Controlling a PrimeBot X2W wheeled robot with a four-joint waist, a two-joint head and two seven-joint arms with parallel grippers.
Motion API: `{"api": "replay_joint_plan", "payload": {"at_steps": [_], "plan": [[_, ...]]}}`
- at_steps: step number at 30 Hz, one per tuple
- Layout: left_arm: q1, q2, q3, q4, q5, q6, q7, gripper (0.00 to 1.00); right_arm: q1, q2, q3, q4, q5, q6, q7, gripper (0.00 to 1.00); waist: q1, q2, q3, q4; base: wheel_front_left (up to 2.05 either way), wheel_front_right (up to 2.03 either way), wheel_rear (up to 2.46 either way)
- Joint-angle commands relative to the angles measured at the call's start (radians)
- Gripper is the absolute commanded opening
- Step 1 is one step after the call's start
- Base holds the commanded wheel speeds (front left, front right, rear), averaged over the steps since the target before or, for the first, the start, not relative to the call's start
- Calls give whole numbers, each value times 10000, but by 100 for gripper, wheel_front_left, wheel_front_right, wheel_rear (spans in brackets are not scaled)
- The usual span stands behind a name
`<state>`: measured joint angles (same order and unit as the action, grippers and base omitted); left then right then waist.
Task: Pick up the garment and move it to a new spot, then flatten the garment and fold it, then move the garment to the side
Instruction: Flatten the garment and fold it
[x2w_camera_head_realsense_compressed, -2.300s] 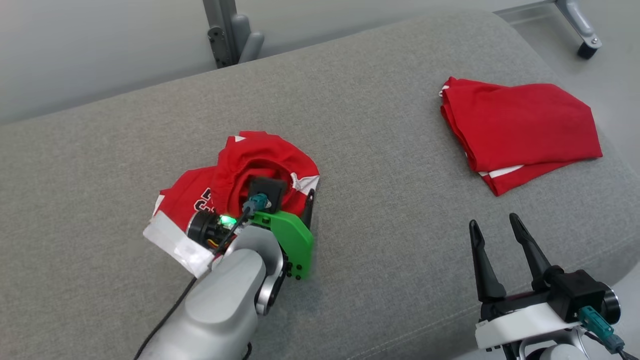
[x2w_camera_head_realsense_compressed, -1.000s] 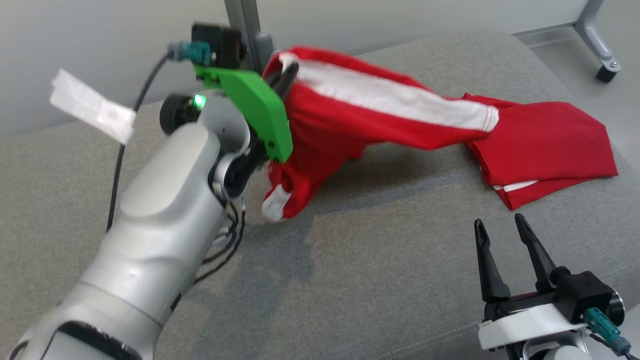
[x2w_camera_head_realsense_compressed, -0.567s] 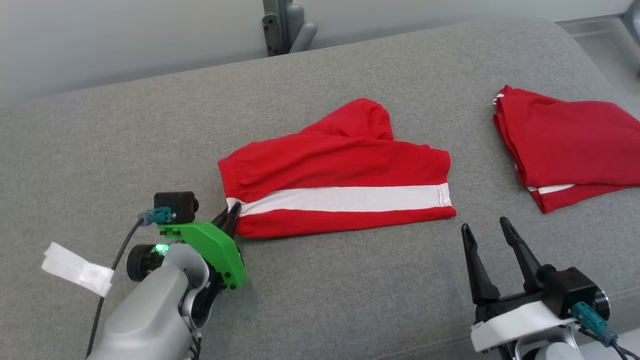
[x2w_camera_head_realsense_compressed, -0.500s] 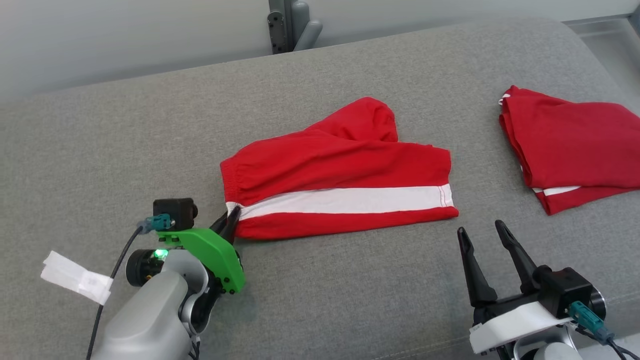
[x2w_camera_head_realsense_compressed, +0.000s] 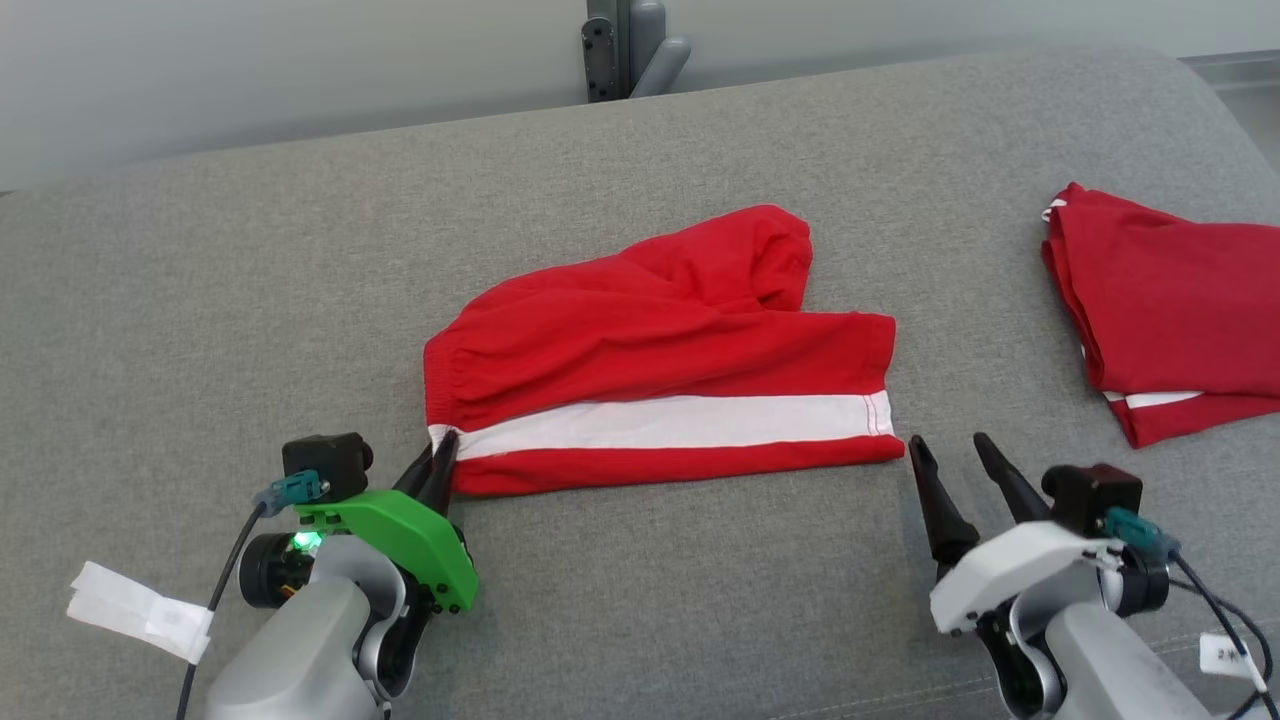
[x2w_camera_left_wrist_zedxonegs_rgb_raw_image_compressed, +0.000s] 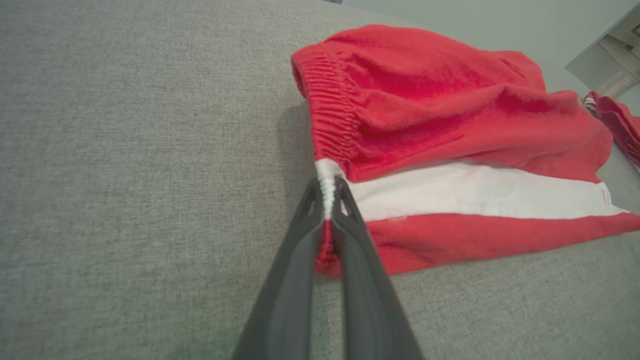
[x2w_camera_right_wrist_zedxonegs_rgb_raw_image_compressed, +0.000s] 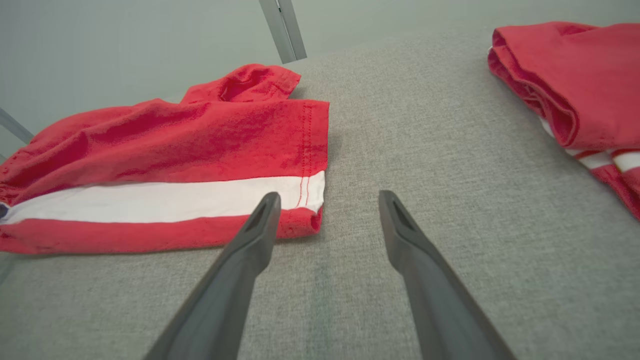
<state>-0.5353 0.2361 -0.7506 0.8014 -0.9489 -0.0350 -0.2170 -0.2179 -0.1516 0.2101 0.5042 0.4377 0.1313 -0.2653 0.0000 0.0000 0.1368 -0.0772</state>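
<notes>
We see the shorts (x2w_camera_head_realsense_compressed: 660, 370) lying lengthwise, left to right, on the grey cushion (x2w_camera_head_realsense_compressed: 700, 600), our left gripper (x2w_camera_head_realsense_compressed: 442, 458) clamped on the waistband (x2w_camera_left_wrist_zedxonegs_rgb_raw_image_compressed: 330, 125) corner, and our right gripper (x2w_camera_head_realsense_compressed: 948, 442) spread open just beside the hem (x2w_camera_right_wrist_zedxonegs_rgb_raw_image_compressed: 312, 150).

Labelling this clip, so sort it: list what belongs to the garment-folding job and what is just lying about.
In the job: red shorts with a white stripe, lying on the grey cushion; left gripper, shut on their waistband; right gripper, open near the hem.
Lying about: folded red garment at the right; grey metal post behind the cushion.
</notes>
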Motion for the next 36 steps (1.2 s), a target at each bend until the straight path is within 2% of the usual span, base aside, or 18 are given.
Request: {"api": "replay_joint_plan", "payload": {"at_steps": [1, 6, 10, 13, 16, 17, 18, 27, 36], "plan": [[127, 50, 14, 21, -84, -44, -37, 0, -503, -69, 132, 492, 224, -13, 0, 100, 0, 0, 34, 45, 0, 0, 0], [100, -76, -107, 42, -13, -84, -3, 0, -2181, 132, 721, 2817, 835, -11, 407, 100, 0, 0, 133, 182, 0, 0, 0], [111, -162, -200, 89, 42, -101, -13, 0, -3067, 243, 1274, 4194, 739, -13, 684, 98, 0, 0, 150, 269, 0, 0, 0], [92, -205, -233, 130, 47, -113, -17, 0, -3493, 316, 1626, 4893, 653, -13, 700, 49, 0, 0, 162, 320, 0, 0, 0], [34, -240, -245, 157, 40, -108, -35, 0, -3741, 372, 1876, 5387, 764, -13, 628, 28, 0, 0, 197, 344, 0, 0, 0], [9, -244, -252, 164, 43, -112, -41, 0, -3806, 363, 1969, 5523, 765, -13, 616, 12, 0, 0, 207, 349, 0, 0, 0], [-17, -246, -262, 176, 55, -112, -46, 0, -3879, 355, 2040, 5645, 792, -13, 559, 0, 0, 0, 218, 351, 0, 0, 0], [-158, -193, -187, 66, 179, -167, -253, 0, -4434, 14, 2509, 5836, 551, -16, 39, 0, 0, 0, 44, 207, 0, 0, 0], [-420, 46, 344, -1058, -66, -356, -396, 0, -4537, -787, 1921, 4070, -414, -16, -12, 0, 0, 0, -669, -32, 0, 0, 0]]}}
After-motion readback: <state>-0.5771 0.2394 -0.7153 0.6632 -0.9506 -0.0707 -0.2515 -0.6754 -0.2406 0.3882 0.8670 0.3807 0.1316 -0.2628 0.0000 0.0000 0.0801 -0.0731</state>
